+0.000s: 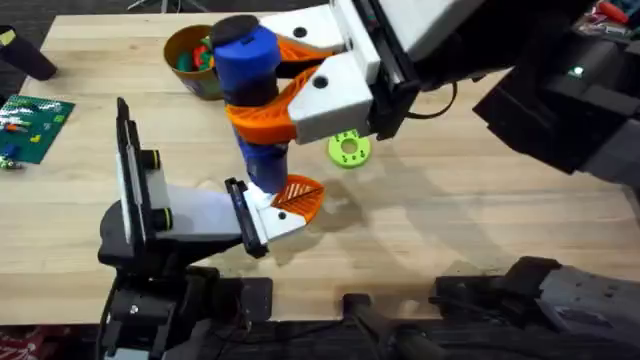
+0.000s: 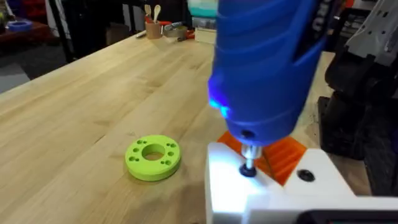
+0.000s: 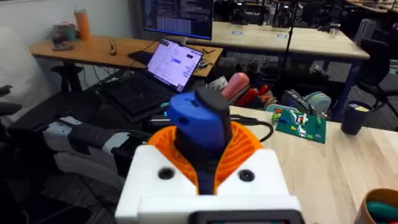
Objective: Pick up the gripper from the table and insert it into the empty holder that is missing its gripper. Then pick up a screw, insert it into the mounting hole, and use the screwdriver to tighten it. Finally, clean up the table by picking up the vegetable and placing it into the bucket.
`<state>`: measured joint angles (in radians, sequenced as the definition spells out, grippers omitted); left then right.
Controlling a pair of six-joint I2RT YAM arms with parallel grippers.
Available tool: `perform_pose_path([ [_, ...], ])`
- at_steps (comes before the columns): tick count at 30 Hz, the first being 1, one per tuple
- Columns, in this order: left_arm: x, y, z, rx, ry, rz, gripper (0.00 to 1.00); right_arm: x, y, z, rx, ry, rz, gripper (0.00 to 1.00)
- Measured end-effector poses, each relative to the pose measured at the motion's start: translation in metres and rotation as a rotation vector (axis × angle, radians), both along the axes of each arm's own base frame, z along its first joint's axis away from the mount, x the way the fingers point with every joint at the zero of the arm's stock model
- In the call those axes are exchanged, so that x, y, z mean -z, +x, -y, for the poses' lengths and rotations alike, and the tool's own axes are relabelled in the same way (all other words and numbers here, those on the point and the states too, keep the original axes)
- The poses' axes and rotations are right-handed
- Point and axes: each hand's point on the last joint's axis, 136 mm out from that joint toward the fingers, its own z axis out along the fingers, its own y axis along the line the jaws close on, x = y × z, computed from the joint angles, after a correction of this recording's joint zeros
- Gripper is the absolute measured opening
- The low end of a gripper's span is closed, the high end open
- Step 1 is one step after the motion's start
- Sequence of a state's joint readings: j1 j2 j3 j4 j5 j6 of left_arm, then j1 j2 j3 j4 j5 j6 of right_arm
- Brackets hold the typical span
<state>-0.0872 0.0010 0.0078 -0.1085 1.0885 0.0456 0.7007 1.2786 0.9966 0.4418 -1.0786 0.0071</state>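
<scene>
On the wooden table (image 1: pixel 480 230): green ring (image 1: pixel 349 149).

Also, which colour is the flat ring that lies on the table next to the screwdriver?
The flat ring is lime green, clearest in the left wrist view.

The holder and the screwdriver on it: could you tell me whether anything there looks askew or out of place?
Nothing stands out. The screwdriver stands roughly upright in the right gripper, its tip set on a screw in the white holder. The orange gripper sits at the holder's end. The green ring lies flat nearby.
</scene>
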Motion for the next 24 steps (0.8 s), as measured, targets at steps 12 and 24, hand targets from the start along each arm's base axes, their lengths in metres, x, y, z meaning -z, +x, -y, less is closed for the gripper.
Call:
perform_pose_path([
  [12,0.000,0.000,0.000,0.000,0.000,0.000,0.005,-0.037,-0.001,0.002,-0.002,0.083,0.055,0.104],
  [24,0.000,0.000,0.000,0.000,0.000,0.000,0.005,-0.014,0.030,0.015,0.090,-0.024,-0.054,0.103],
])
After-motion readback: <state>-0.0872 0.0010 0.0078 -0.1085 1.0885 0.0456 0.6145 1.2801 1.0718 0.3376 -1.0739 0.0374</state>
